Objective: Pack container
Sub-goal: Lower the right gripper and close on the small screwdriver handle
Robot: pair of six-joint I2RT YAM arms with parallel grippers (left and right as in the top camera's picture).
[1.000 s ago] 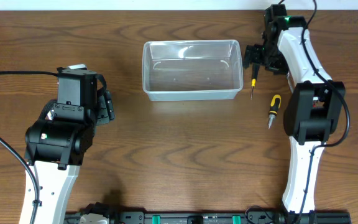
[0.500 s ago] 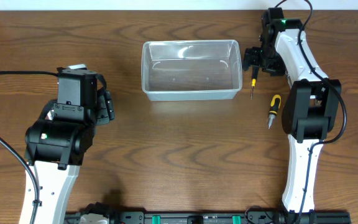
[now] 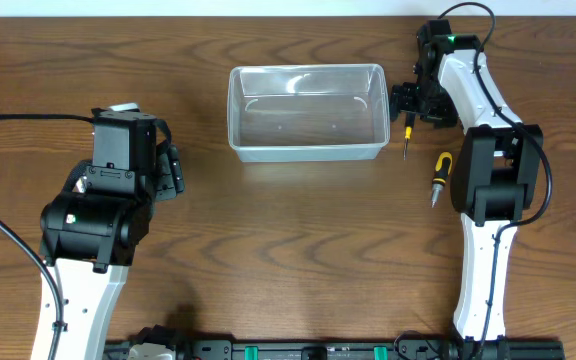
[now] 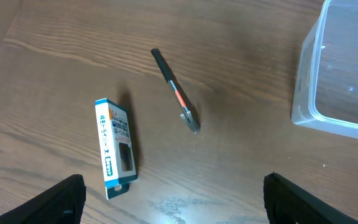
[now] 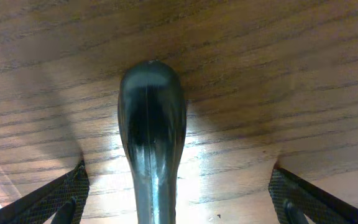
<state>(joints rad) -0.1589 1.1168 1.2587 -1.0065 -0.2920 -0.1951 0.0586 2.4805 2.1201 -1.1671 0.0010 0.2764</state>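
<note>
The clear plastic container [image 3: 306, 69] stands empty at the back middle of the table; its corner also shows in the left wrist view [image 4: 337, 81]. My right gripper [image 3: 406, 101] is low beside the container's right wall, open, its fingers [image 5: 176, 205] on either side of the dark handle [image 5: 152, 118] of a small screwdriver [image 3: 405, 138] and apart from it. A yellow-and-black screwdriver [image 3: 439, 172] lies further right. My left gripper [image 4: 176, 205] is open and empty above a blue-and-white box [image 4: 114, 148] and a black pen-like tool [image 4: 176, 90].
The box and the pen-like tool lie left of the container, hidden under my left arm [image 3: 118, 190] in the overhead view. The right arm's white links [image 3: 488, 200] run along the right side of the table.
My right gripper has shifted slightly forward and lower over the small screwdriver's handle. The left arm has not moved.
</note>
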